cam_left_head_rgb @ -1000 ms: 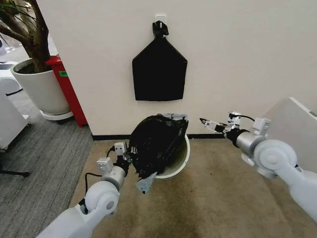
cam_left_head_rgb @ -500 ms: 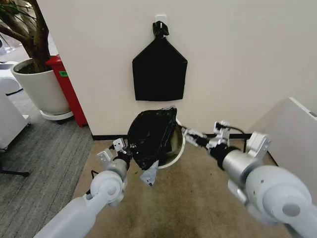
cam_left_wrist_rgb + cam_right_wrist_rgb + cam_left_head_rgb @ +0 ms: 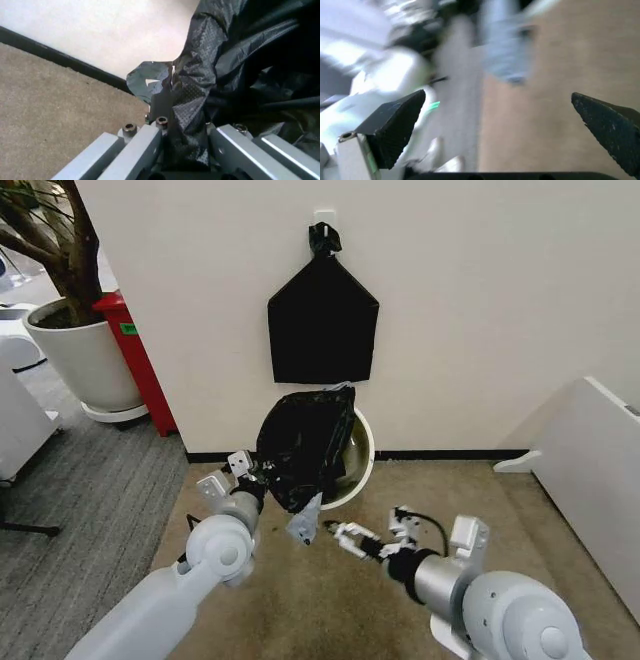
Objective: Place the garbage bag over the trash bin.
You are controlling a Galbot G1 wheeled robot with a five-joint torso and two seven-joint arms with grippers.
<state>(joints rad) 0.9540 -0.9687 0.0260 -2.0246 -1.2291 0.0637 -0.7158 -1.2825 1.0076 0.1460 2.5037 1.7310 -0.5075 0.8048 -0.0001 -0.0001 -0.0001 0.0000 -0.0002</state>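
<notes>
The garbage bag [image 3: 303, 446] hangs clamped in the left end effector [image 3: 262, 476]; the right end effector [image 3: 337, 531] gapes wide off to the side.

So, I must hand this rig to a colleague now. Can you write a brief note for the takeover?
Left gripper: shut on the garbage bag, holding it against the trash bin.
Right gripper: open, empty, low over the carpet, apart from the bag.
Bin: upright at the wall, mouth up.
Done: bag gripped, draped over the left part of the mouth.
Left: cover the uncovered right rim.
</notes>
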